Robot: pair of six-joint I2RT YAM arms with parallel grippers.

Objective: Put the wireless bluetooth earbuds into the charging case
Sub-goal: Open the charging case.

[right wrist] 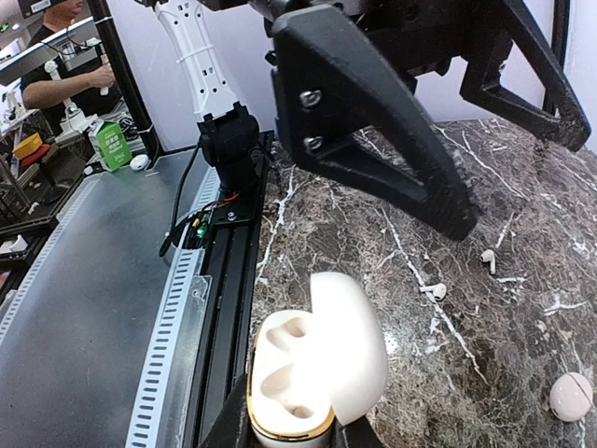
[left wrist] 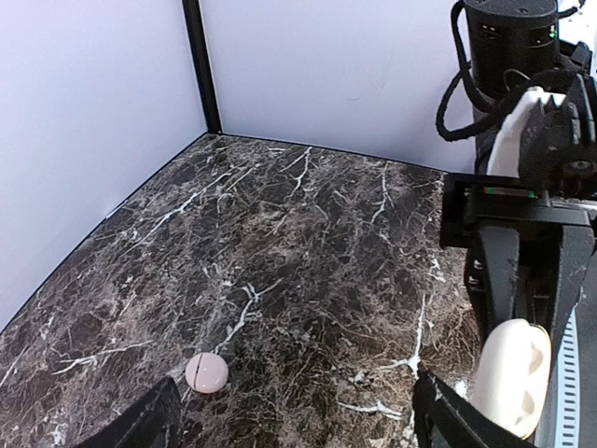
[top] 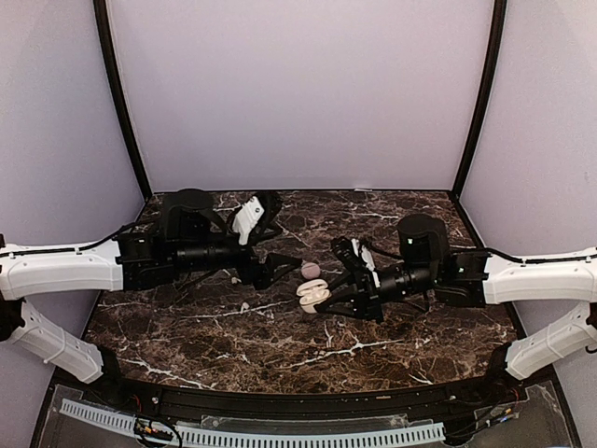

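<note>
1. The right gripper (right wrist: 297,431) is clamped on the lower shell of a small white plastic charging case (right wrist: 312,359) with a gold rim. The hinged lid is thrown back, and both moulded hollows inside show bare.
2. Two tiny white plastic earbuds with short stems lie outside that case on the dark brown marble table (right wrist: 392,280) with white veins. One earbud (right wrist: 434,291) lies near the case. The other (right wrist: 487,259) lies just beyond the first, farther from the case. They do not touch each other or the case.
3. The left gripper (left wrist: 294,401) has its black fingers (right wrist: 373,131) spread wide with nothing between them. It hangs above the marble on the far side of the case from the right wrist camera, over the patch where the earbuds lie.
4. A small round pale pink case (left wrist: 206,372) with a seam line rests on the marble near the white case, clear of it and of both grippers.
5. A black rail (right wrist: 229,280) runs along the table edge beside the white case.
</note>
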